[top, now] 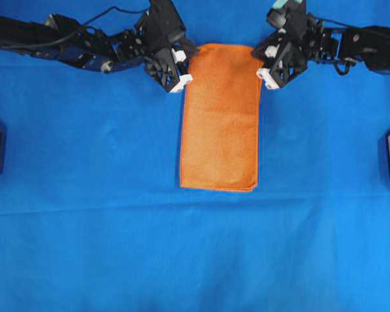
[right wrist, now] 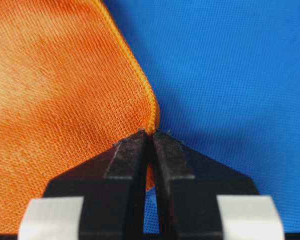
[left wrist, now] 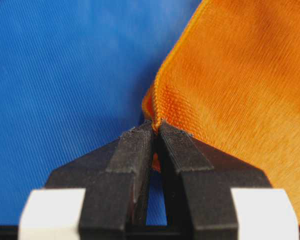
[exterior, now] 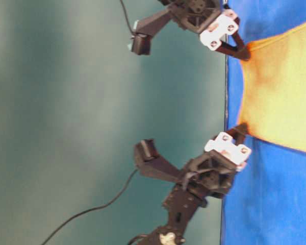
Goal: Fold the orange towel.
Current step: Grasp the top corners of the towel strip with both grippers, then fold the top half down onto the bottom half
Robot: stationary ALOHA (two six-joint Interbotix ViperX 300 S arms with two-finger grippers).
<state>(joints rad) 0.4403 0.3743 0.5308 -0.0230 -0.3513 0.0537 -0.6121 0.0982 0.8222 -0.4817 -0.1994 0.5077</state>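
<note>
**Both end effectors pinch the towel's far corners**

The orange towel (top: pixel 219 117) lies as a long rectangle on the blue desk (top: pixel 84 227). The left end effector (left wrist: pixel 155 131) is clamped on its upper-left corner, the right end effector (right wrist: pixel 149 134) on its upper-right corner.

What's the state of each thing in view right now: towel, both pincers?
orange towel: lying as a long narrow rectangle on the blue table cover, both far corners pinched.
left pincer: shut on the towel's far left corner.
right pincer: shut on the towel's far right corner.
</note>
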